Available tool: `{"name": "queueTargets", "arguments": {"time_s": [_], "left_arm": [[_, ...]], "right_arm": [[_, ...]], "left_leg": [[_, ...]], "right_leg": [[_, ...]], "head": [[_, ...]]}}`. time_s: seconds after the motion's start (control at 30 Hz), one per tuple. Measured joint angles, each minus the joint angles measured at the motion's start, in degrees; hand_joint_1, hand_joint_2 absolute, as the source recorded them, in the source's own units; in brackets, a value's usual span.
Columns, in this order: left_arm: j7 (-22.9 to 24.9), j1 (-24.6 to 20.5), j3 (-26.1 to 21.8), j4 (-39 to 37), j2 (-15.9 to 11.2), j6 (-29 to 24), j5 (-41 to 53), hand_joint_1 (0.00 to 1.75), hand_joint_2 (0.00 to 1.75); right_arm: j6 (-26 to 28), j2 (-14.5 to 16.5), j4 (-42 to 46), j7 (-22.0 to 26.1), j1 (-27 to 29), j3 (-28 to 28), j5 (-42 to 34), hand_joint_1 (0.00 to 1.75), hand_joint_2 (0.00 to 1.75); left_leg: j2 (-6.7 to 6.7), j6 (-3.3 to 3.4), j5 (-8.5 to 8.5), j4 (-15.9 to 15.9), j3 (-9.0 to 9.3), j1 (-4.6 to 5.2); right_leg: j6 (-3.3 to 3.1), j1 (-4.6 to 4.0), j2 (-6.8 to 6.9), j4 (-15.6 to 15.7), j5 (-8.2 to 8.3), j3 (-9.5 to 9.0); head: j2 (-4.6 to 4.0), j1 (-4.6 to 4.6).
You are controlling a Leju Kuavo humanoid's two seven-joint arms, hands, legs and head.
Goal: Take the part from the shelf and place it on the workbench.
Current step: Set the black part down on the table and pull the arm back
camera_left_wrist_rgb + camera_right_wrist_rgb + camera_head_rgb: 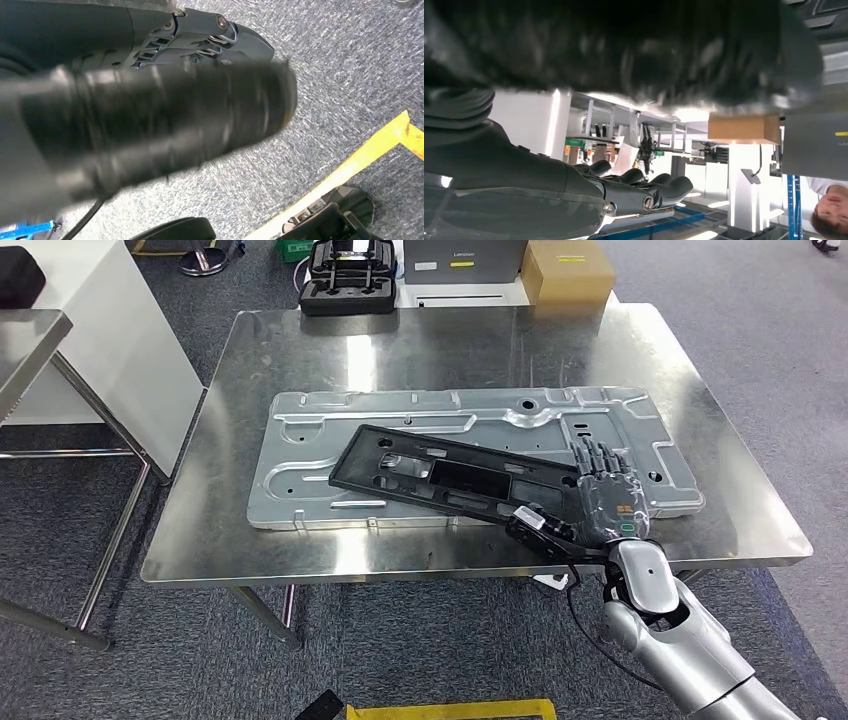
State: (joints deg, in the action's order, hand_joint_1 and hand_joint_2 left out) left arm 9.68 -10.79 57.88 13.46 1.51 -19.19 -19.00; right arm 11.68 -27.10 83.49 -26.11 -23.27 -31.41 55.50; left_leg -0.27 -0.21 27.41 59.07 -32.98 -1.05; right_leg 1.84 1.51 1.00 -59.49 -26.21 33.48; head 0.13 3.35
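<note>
part (450, 477): black flat frame, lying tilted across the silver stamped panel (320, 430) on the workbench (300, 350).
right hand (603, 498): I'm hovering it above the part's near-right end, fingers straight over the top, thumb (540, 528) above the part too; open, with nothing between thumb and fingers.
left hand (150, 120): I'm hanging it over grey carpet (350, 60); too blurred, can't tell finger state.

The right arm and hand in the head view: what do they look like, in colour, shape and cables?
The right arm is silver with rounded, smooth segments. The right hand has a grey back and dark, ribbed fingers, with a small green mark near the wrist. A thin black cable loops beside the wrist joint.
</note>
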Motion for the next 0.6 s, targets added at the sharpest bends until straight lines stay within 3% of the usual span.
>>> {"name": "queueTargets", "arguments": {"time_s": [0.6], "left_arm": [[-0.5, 0.0, 0.0, 0.0, -0.7, 0.2, -0.6, 0.0, 0.0]], "right_arm": [[0.8, 0.5, 0.0, 0.9, -0.4, 0.0, 0.1, 0.0, 0.0]], "left_leg": [[0.0, 0.01, -0.01, 0.0, -0.02, 0.0]], "right_leg": [[0.0, 0.0, 0.0, 0.0, 0.0, 0.0]], "head": [[0.0, 0.0]]}}
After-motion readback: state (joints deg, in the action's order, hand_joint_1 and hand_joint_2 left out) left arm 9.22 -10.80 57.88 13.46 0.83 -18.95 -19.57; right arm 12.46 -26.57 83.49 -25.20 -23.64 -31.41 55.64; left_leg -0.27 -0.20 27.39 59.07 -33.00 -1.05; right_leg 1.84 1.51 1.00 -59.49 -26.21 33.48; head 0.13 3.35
